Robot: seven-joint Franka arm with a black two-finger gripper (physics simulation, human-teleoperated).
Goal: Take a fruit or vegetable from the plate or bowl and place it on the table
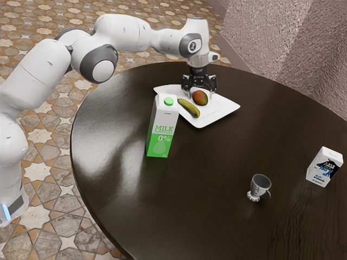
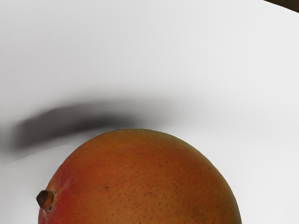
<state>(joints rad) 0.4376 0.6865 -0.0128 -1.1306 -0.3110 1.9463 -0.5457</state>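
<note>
In the exterior view, my hand (image 1: 200, 92) is over the plate (image 1: 220, 109), its two sides standing apart with the mango (image 1: 200, 98) between them. The mango sits on the plate, plump and oval, rusty orange-red with green on its skin. Beside it on the plate lies a yellow banana (image 1: 188, 108), its skin tinged green. The tall milk carton (image 1: 162, 132), white and green with a green cap, stands near the plate on the exterior view's lower-left side and hides a bit of its rim. Well apart from the plate, toward the exterior view's lower right, stand a silvery cup (image 1: 260, 185) and, farther right, a small carton (image 1: 324, 167). The far edge of the dark counter (image 1: 211, 168) runs close behind the plate. I have the widest bare room between the plate and the cup, and more on the exterior view's left of the tall carton.

My wrist view gives me the mango up close: dark speckles, a pinkish-red flush around a stubby brown stem (image 2: 45, 199). A soft shadow (image 2: 70, 123) falls on the white plate beside it, and past the plate's rim is a sliver of dark counter.
</note>
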